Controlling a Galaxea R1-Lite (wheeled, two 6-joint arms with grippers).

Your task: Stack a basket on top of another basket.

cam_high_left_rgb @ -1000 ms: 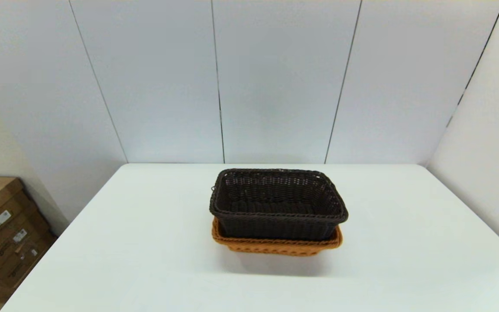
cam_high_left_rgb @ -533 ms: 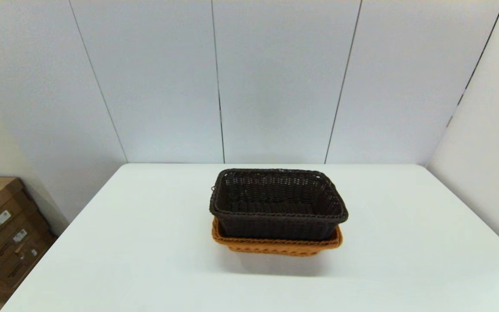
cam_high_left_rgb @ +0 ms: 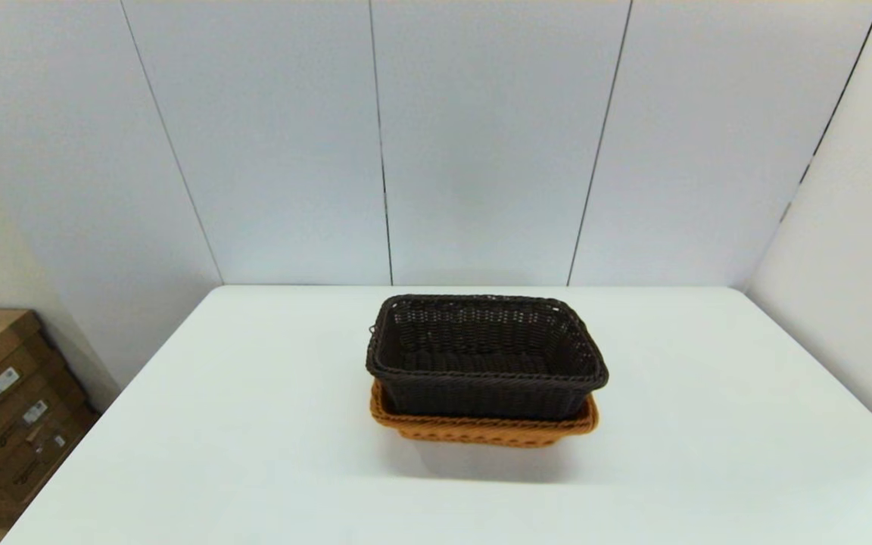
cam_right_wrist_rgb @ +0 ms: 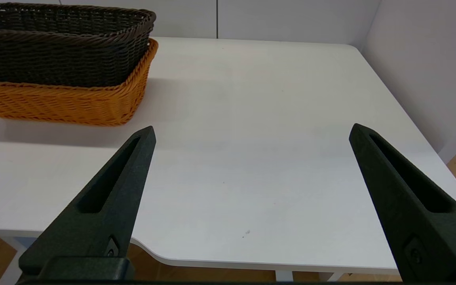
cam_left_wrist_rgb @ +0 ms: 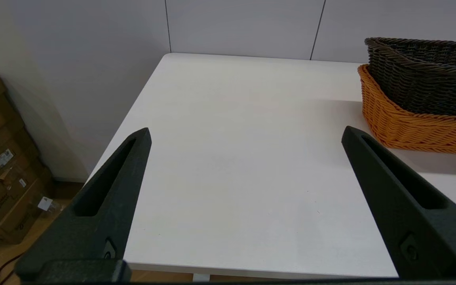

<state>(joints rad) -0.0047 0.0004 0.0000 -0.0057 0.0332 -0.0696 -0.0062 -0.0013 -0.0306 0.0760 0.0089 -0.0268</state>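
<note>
**Baskets nested, both arms parked: your job was to leave it alone**

Nothing had shifted across the last second of head-view pictures: both baskets sat exactly where they had been, and no arm had entered that view.

Starting at the left of the head frame, cardboard boxes (cam_high_left_rgb: 4, 409) stood on the floor at the lower left, off the white table (cam_high_left_rgb: 254, 424). At the centre of the frame the dark brown basket (cam_high_left_rgb: 485, 356) sat inside the orange basket (cam_high_left_rgb: 481, 431), its walls rising well above the braided orange rim, which showed as a band along the near side and at both ends.

Your left gripper (cam_left_wrist_rgb: 246, 134) hung at the table's near left edge, fingers spread wide and holding nothing, with the stack at the right edge of its picture. Your right gripper (cam_right_wrist_rgb: 251, 132) mirrored it at the near right edge, fingers equally wide and empty, with the stack at its upper left.

By my reading the stacking was done. The dark rim looked level in both wrist views, so you had no reason to reach in again; the best move was to stay back from the stack.
</note>
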